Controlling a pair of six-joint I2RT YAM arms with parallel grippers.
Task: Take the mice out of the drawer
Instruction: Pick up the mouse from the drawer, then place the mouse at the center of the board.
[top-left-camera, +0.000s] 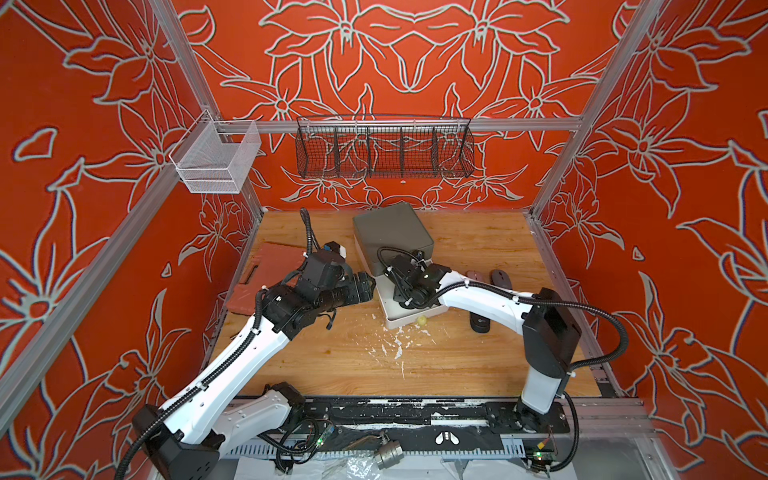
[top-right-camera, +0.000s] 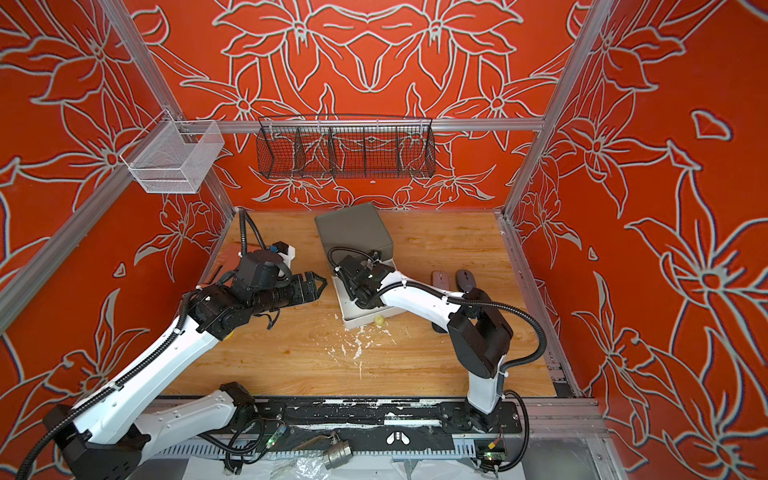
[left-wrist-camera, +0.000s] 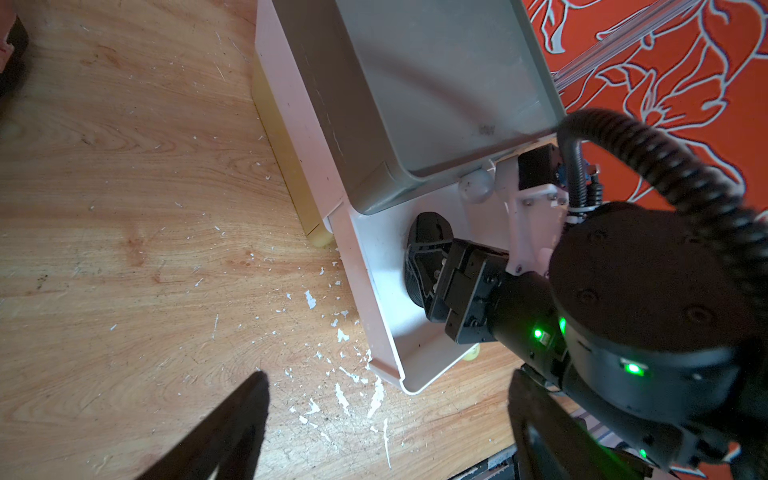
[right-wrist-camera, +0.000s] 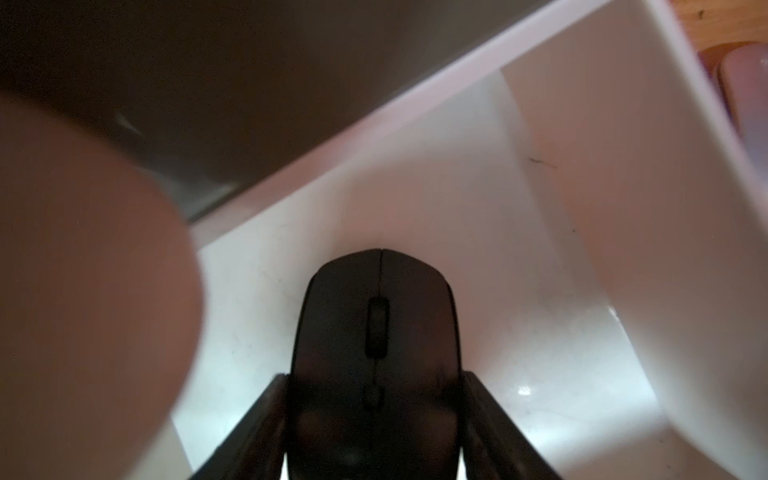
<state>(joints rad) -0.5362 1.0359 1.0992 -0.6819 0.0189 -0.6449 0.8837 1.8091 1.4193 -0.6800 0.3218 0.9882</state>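
The right claw (right-wrist-camera: 374, 377) is down inside the white drawer (right-wrist-camera: 623, 174). Its two fingers (right-wrist-camera: 257, 424) lie against both flanks of a black mouse (right-wrist-camera: 376, 307). I judge it clamped on the mouse, though the pictures do not tell how firmly. The mouse sits flat on the drawer floor, near the inner end where the drawer goes under the grey cabinet (top-left-camera: 390, 232), so it is not yet lifted. Around it, the visible part of the drawer floor is bare. The part under the cabinet and the part behind the right arm are hidden, so I cannot say if more mice wait there.

Outside the drawer, three mice lie on the worktop (top-left-camera: 457, 365), on the right arm's side. A dusty pink mouse (top-left-camera: 473, 277) and a dark grey mouse (top-left-camera: 500, 277) are just beside each other. A second black mouse (top-left-camera: 480, 323) is nearer to the front, partly covered by the arm. These three I count as done.

The left claw (top-left-camera: 368, 287) hovers near the other side of the drawer with its fingers wide apart, and it holds nothing.

In my judgement the task is past the middle: three mice are out and one is in the grip. This one must be raised over the drawer wall and put down beside the others. After that, a look into the hidden part of the drawer is needed.
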